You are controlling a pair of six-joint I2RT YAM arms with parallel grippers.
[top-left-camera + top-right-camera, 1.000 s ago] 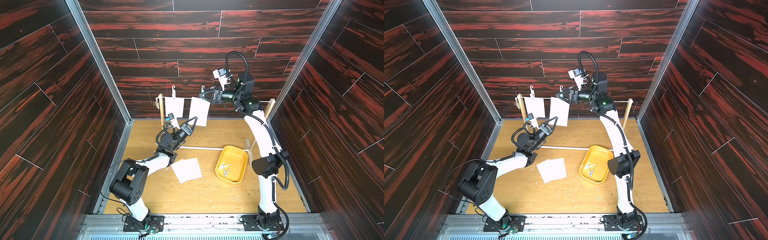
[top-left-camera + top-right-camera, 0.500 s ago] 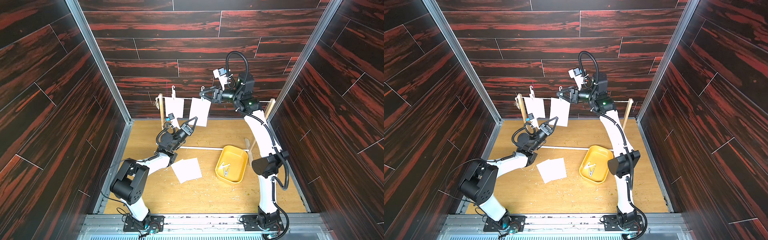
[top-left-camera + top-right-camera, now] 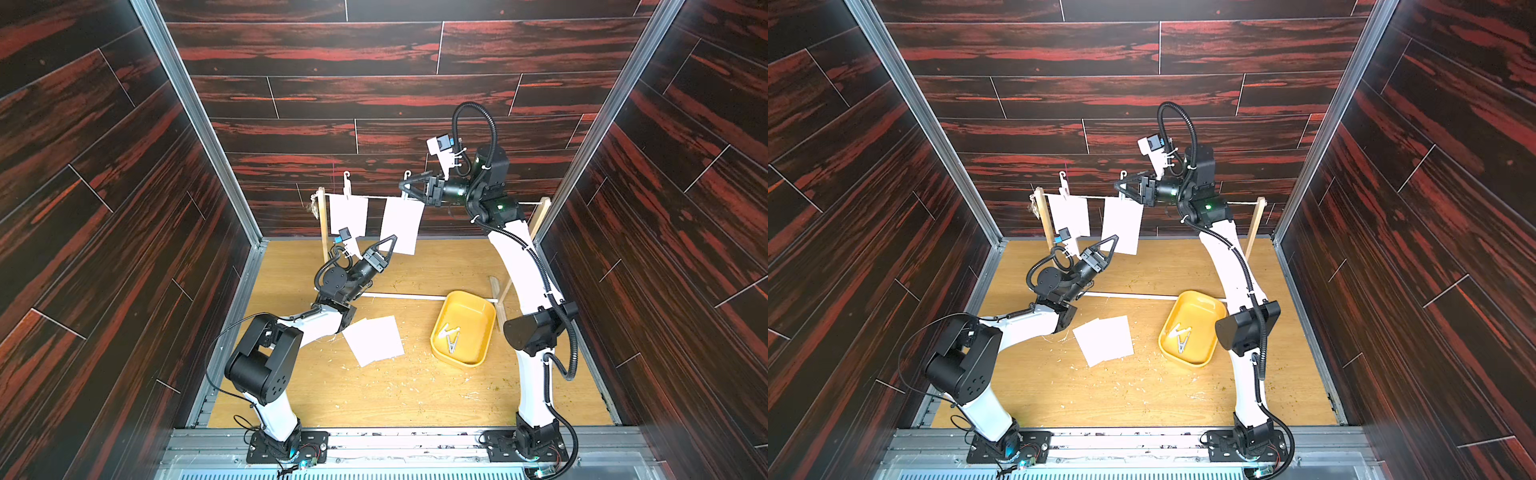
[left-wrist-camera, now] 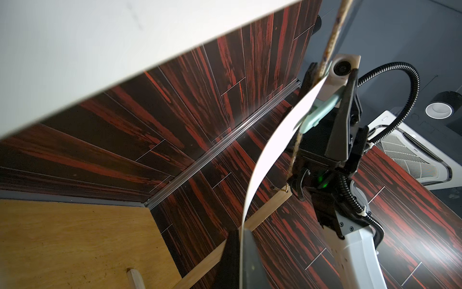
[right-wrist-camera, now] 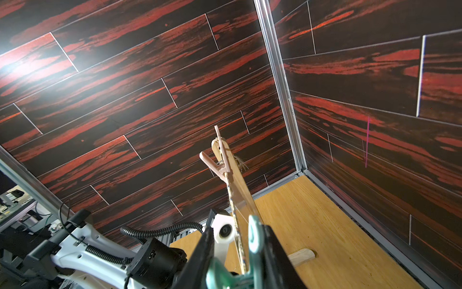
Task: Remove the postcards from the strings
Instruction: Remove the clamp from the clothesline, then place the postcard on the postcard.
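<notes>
Left gripper [image 3: 390, 240] [image 3: 1113, 239]: jaws pinched shut on the lower corner of the held postcard [image 3: 401, 222] [image 3: 1121, 224], at about 7 o'clock on that card. In the left wrist view the card rises edge-on from between the fingers and bows upward to its pin. Right gripper [image 3: 404, 187] [image 3: 1119, 186]: it sits at 12 o'clock above the same card. Its jaws are part open around the teal clothespin [image 5: 255, 240] [image 4: 322, 110] that pins the card to the string [image 3: 376, 197]. The right wrist view shows the pin touching both fingers. The string runs taut between the two wooden posts [image 3: 321, 216] of the stand, which stands along the 12 o'clock edge of the floor. A second hanging postcard [image 3: 348, 214] is at 9 o'clock of the held one, apart from it, under a pink clothespin [image 3: 347, 185]. Neither gripper touches it. Two loose postcards [image 3: 376, 340] lie overlapping flat on the floor, just to the 9 o'clock side of centre. The yellow tray [image 3: 478, 307] sits toward 3 o'clock of centre, beside the right arm. It contains pale clothespins [image 3: 451, 336]; their count is unclear. Small pale scraps litter the wooden floor [image 3: 374, 395].
</notes>
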